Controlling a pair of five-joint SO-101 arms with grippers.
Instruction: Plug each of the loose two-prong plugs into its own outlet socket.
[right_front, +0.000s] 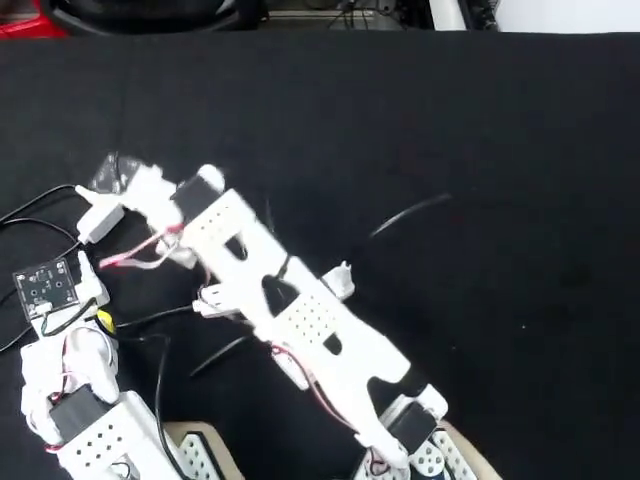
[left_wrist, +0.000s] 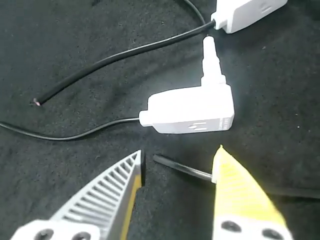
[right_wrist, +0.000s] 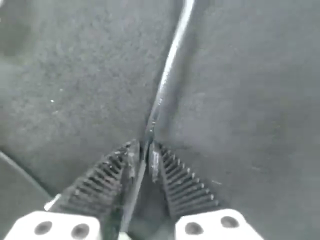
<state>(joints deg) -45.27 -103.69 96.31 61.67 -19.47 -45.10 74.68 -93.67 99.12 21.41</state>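
Observation:
A white plug block with a short white neck lies on the black cloth just ahead of my left gripper, which is open with the end of a black cable between its grey and yellow fingers. A thin black cable leaves the block's side. A second white block lies farther off, with its own black cable. My right gripper is shut on a thin black cable that runs away over the cloth. In the high view the right arm stretches to the far left, its gripper beside a white block.
Black cloth covers the whole table. Loose black cables curl at the left edge, and another short cable piece lies right of centre. The left arm stands at the near left corner, close beside the right arm's long link.

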